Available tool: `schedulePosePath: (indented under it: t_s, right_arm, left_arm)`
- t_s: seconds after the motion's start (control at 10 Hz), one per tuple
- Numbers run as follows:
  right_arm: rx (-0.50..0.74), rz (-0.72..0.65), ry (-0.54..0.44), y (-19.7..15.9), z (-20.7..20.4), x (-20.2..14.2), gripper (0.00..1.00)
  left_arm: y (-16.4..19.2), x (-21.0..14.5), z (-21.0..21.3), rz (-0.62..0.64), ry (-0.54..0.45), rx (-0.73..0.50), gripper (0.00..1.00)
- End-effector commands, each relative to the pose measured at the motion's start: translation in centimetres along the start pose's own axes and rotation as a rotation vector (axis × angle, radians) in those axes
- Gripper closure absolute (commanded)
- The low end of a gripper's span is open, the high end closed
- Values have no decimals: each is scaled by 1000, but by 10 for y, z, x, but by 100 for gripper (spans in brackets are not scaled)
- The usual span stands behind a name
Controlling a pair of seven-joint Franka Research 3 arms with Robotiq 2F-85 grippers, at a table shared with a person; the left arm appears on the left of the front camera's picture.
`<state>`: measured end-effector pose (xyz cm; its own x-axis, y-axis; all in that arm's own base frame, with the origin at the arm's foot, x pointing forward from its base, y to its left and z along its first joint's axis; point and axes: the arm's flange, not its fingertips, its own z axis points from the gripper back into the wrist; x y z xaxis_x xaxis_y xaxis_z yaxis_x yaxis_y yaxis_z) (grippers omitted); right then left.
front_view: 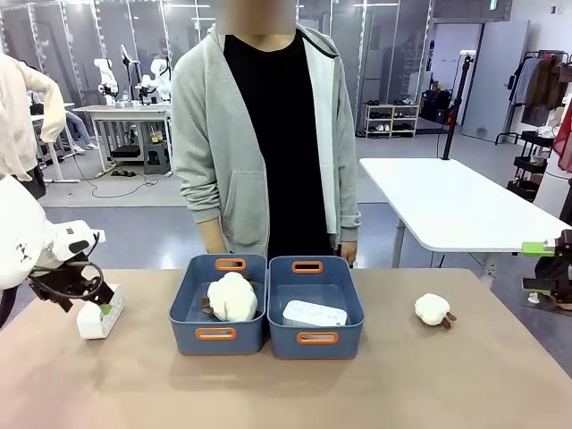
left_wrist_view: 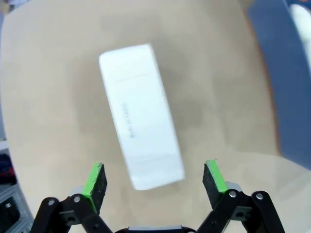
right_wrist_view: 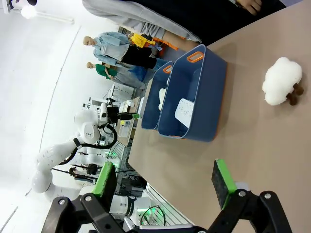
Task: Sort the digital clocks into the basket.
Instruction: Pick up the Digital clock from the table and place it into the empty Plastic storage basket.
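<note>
One white digital clock (front_view: 96,320) lies on the table at the left; in the left wrist view this clock (left_wrist_view: 140,114) lies slantwise, its near end between my fingers. My left gripper (front_view: 101,307) (left_wrist_view: 155,178) hangs open right over it, pads apart from its sides. A second clock (front_view: 314,314) (right_wrist_view: 184,110) lies in the right-hand blue basket (front_view: 350,299) (right_wrist_view: 204,82). My right gripper (front_view: 538,266) (right_wrist_view: 165,179) is open and holds nothing, at the table's right edge, away from the bins.
The left blue bin (front_view: 183,299) holds a fluffy white plush (front_view: 231,297). Another plush with brown feet (front_view: 433,309) (right_wrist_view: 282,81) lies on the table right of the bins. A person stands behind the bins, one hand (front_view: 349,253) at the far edge.
</note>
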<state>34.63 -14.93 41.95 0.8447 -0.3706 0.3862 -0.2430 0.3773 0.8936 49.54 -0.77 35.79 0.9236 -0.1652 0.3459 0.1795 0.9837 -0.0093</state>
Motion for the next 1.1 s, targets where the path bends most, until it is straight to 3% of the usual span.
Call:
schedulePosePath:
  t_s: [0.0, 0.2, 0.3, 0.4, 0.5, 0.7, 0.8, 1.0]
  right_arm:
    - [0, 16, 15, -1, 2, 0, 0]
    - [0, 16, 15, -1, 2, 0, 0]
    - [0, 16, 15, -1, 2, 0, 0]
    - [0, 16, 15, -1, 2, 0, 0]
    - [0, 16, 15, -1, 2, 0, 0]
    - [0, 16, 15, -1, 2, 0, 0]
    - [0, 16, 15, -1, 2, 0, 0]
    - [0, 16, 15, -1, 2, 0, 0]
  left_arm:
    - [1, 5, -11, 25, 35, 79, 0]
    - [1, 19, -25, 163, -90, 27, 2]
    - [-1, 22, -27, 160, -88, 11, 42]
    - [-2, 21, -29, 158, -75, 7, 61]
    - [-1, 21, -34, 149, -55, 14, 100]
    - [-1, 18, -35, 140, -19, -3, 100]
    - [0, 17, -35, 143, -15, -3, 83]
    - [3, 19, -26, 142, -37, -6, 100]
